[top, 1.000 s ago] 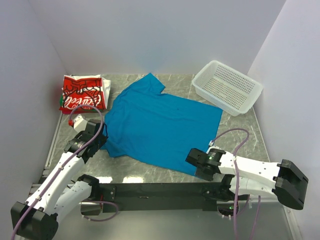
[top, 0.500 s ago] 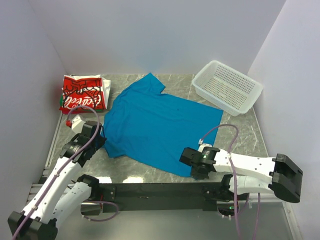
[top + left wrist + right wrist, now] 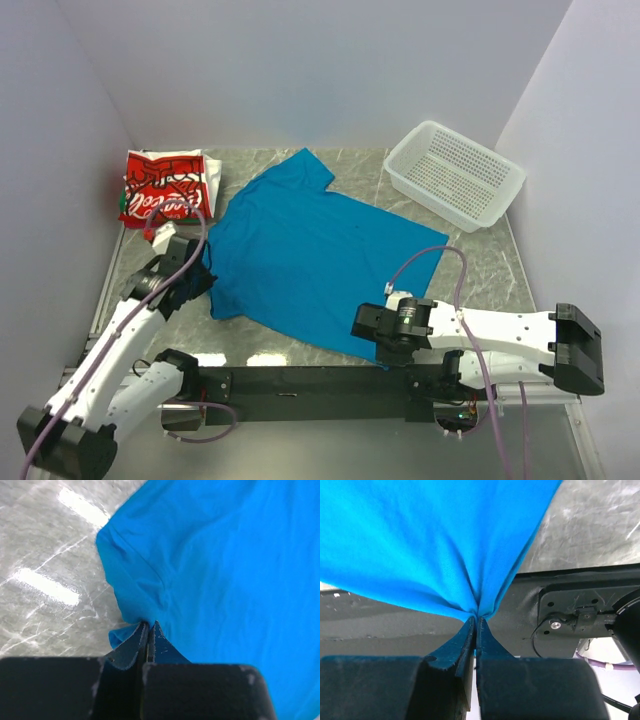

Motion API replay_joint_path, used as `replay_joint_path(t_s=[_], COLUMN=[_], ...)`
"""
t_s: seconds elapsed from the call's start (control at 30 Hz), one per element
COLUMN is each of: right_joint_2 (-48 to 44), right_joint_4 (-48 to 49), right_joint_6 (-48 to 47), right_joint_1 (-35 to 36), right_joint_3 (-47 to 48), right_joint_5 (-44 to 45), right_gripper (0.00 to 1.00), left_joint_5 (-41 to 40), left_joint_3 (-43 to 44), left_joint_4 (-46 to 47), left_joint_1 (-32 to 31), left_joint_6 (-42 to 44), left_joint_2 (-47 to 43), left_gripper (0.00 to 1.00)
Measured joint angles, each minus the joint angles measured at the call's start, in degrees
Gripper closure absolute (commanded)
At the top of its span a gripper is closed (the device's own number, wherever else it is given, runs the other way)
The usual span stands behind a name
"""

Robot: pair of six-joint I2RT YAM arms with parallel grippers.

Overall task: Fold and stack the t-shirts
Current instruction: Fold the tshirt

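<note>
The bright-blue t-shirt [image 3: 315, 255] lies spread across the middle of the table. My left gripper [image 3: 200, 283] is shut on its near-left sleeve; in the left wrist view the jaws [image 3: 149, 626] pinch bunched blue cloth [image 3: 225, 565]. My right gripper [image 3: 378, 335] is shut on the shirt's near-right hem corner at the table's front edge; in the right wrist view the jaws [image 3: 476, 620] hold gathered blue cloth [image 3: 430, 545] lifted above the dark base rail. The folded red-and-white t-shirt [image 3: 165, 187] with white script lies at the far left corner.
A white perforated basket [image 3: 455, 173] stands at the far right corner. The black base rail [image 3: 300, 380] runs along the near edge. Grey marble table [image 3: 470, 270] shows right of the shirt. White walls enclose the table.
My right gripper has moved left along the front edge, pulling the hem corner with it. My left gripper has stayed nearly still with the sleeve. The shirt's near edge has moved toward the table's front edge.
</note>
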Motion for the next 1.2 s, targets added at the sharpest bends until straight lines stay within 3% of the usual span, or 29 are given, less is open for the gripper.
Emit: replay_joint_path(t_s=[0.2,0.43,0.73,1.2], right_joint_2=[-0.13,0.31,4.59,8.66], right_joint_4=[0.04,2.45,6.10,8.94], right_joint_6=[-2.32,-10.91,-20.15,-29.35], right_joint_1=[-6.25,-18.47,-26.91,-37.77], right_joint_3=[0.26,1.51,2.23,5.44], right_joint_5=[0.31,1.01,1.16,1.90], right_gripper=[1.00,1.00,1.00,1.00], left_joint_5=[4.17,7.19,10.40,15.41], left_joint_3=[3.98,16.39,30.49,51.23], left_joint_4=[4.11,11.15,15.54,14.99], left_joint_1=[0.00,0.15,0.28,0.31], left_joint_6=[6.95,18.27,29.09,39.10], left_joint_2=[12.22,28.96,47.01,66.23], left_gripper=[0.99,1.00,0.99,1.00])
